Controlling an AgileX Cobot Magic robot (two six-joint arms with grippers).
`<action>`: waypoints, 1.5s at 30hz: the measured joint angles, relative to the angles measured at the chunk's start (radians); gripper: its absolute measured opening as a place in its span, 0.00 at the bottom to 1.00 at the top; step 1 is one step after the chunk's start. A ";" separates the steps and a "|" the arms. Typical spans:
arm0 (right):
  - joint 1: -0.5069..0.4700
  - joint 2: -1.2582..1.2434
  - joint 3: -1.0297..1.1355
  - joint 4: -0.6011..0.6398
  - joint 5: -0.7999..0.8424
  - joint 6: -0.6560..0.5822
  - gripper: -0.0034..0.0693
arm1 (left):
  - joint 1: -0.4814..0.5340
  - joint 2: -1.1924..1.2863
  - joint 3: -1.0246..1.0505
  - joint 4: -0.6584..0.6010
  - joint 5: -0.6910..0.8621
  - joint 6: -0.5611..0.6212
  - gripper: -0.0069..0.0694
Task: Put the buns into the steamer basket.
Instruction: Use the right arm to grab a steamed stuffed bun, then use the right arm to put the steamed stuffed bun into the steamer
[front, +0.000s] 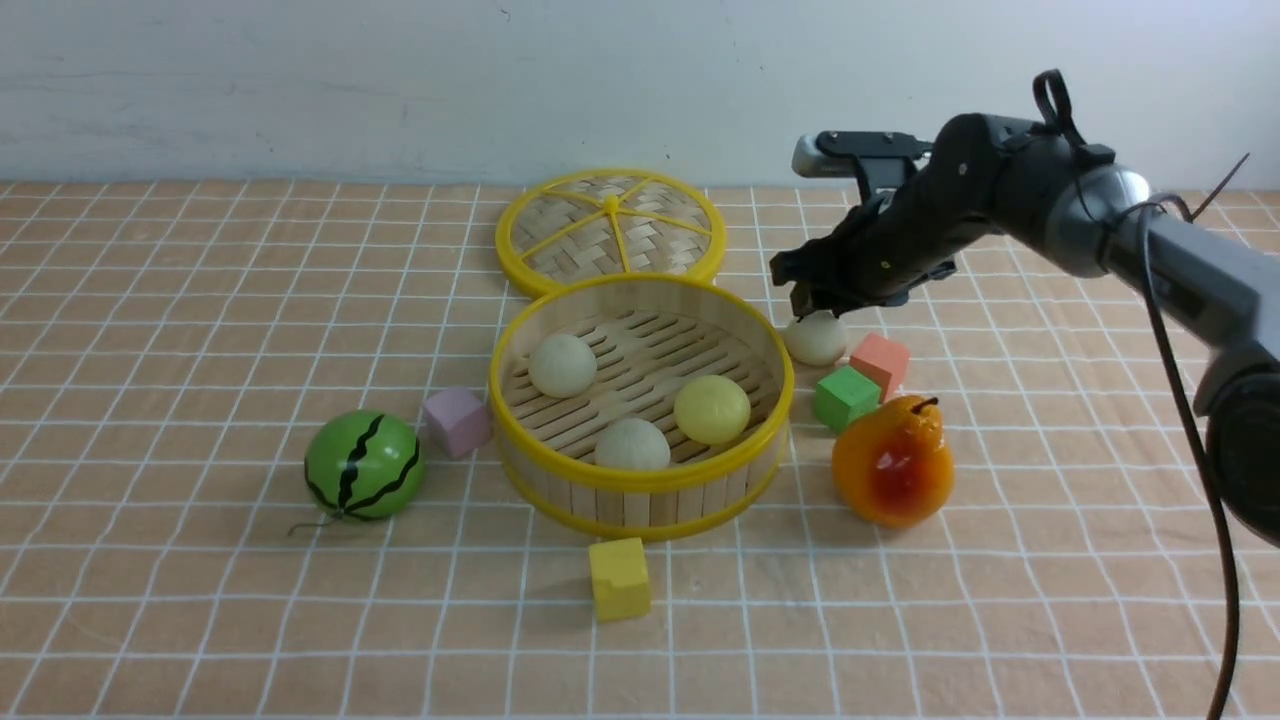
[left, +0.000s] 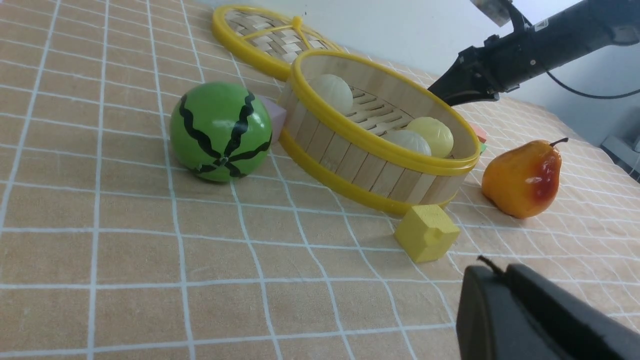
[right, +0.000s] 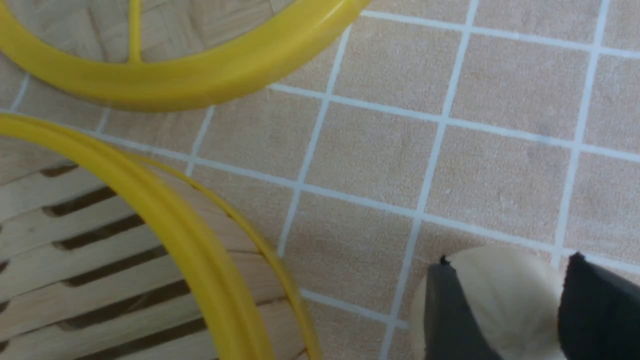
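**Clerk:** Item one, steamer basket (front: 640, 500)?

**Keeper:** Mid-bench (front: 200, 330), upright, just in front of the woven lid (front: 570, 215). Contents: rear-left bun (front: 562, 365), off-white; front bun (front: 632, 445), off-white; pale yellow bun (front: 712, 409), right side of the floor.

**Clerk:** Fourth bun (front: 817, 340)?

**Keeper:** Off-white. Outside, on the bench just right of the basket wall, beside the salmon cube (front: 881, 363) and green cube (front: 845, 397).

**Clerk:** Right claw (front: 812, 305)?

**Keeper:** Down over it, fingers (right: 450, 310) pressed to either flank. Grasping the fourth bun, which sits on the bench.

**Clerk:** Left claw (left: 500, 280)?

**Keeper:** Fingers together, clenched, near the yellow cube (front: 619, 578).

**Clerk:** Sundries?

**Keeper:** Watermelon ball (front: 364, 465) and pink cube (front: 456, 421) left of the basket; pear (front: 892, 460) right-front.
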 joint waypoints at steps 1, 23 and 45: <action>0.000 0.004 0.000 -0.004 -0.001 0.000 0.47 | 0.000 0.000 0.000 0.000 0.000 0.000 0.13; -0.001 -0.026 -0.009 -0.055 0.037 -0.031 0.05 | 0.000 0.000 0.000 0.000 0.000 0.000 0.14; 0.169 -0.071 0.002 0.107 0.058 -0.164 0.16 | 0.000 0.000 0.000 0.000 0.000 0.000 0.14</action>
